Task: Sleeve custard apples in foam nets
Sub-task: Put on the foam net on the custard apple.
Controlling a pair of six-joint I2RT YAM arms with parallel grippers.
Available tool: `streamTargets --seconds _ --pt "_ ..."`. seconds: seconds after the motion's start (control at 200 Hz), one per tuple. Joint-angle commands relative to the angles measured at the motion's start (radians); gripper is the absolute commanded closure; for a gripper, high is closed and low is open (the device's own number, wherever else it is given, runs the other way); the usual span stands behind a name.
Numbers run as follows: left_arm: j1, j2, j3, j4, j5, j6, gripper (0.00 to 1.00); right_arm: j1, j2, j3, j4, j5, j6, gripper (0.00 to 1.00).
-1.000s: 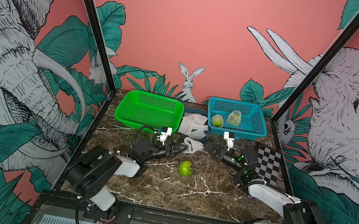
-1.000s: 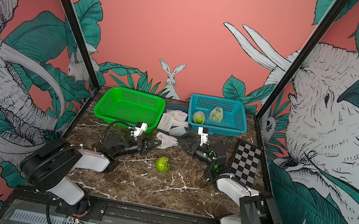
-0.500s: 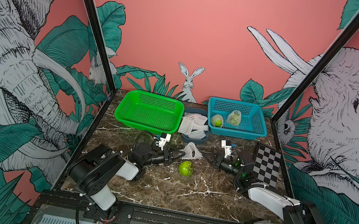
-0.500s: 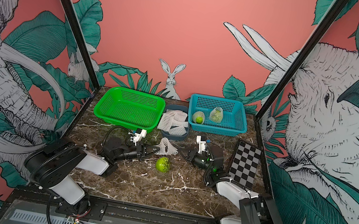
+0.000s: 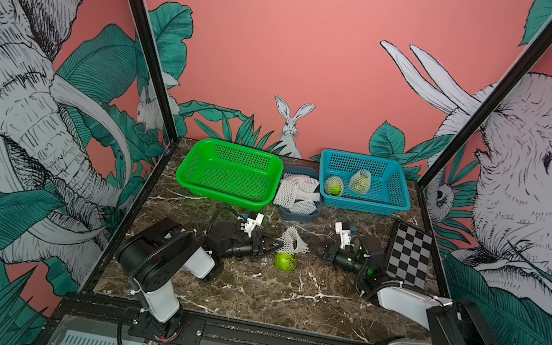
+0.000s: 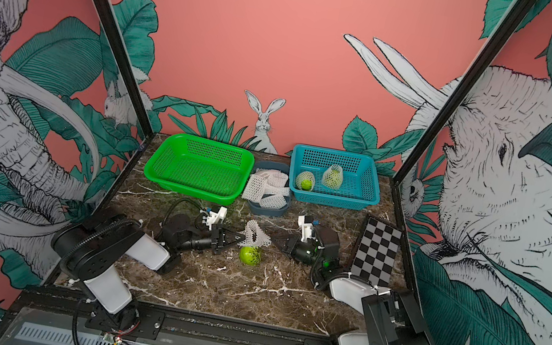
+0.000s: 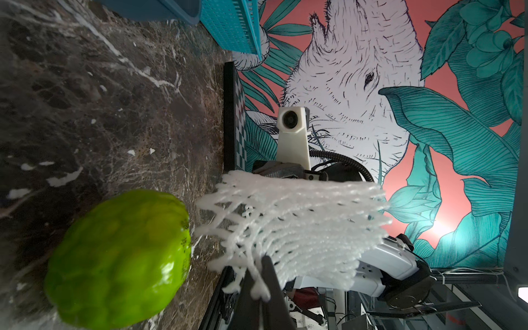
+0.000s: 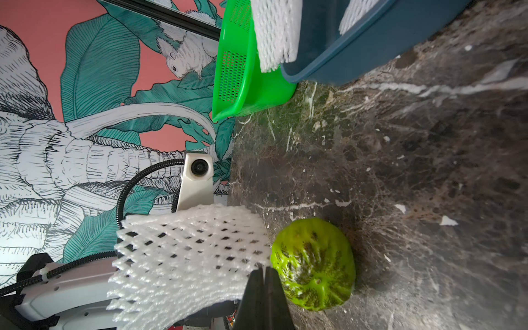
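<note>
Left wrist view: my left claw [image 7: 261, 271], closed on the foam net [image 7: 294, 223], holds it near the custard apple [image 7: 117, 257] for sleeving.

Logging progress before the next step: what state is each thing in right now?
loose custard apple: bare, on the table
left gripper: shut on the foam net
foam net: lifted, empty
right gripper: shut on the foam net
two custard apples: sleeved, in the blue basket
green basket: empty
spare nets: piled in the tub
</note>
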Motion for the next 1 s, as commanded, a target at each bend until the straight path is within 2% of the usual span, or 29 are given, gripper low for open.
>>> streamTargets --seconds 0.0,0.995 --pt "-0.005 0.008 -0.014 0.04 0.031 0.004 1.0 0.009 0.008 -0.009 0.023 0.005 -0.027 1.0" --pt "-0.016 0.115 -0.034 0.039 0.045 0.021 1.0 0.034 0.115 -0.05 0.062 0.015 -0.05 1.0"
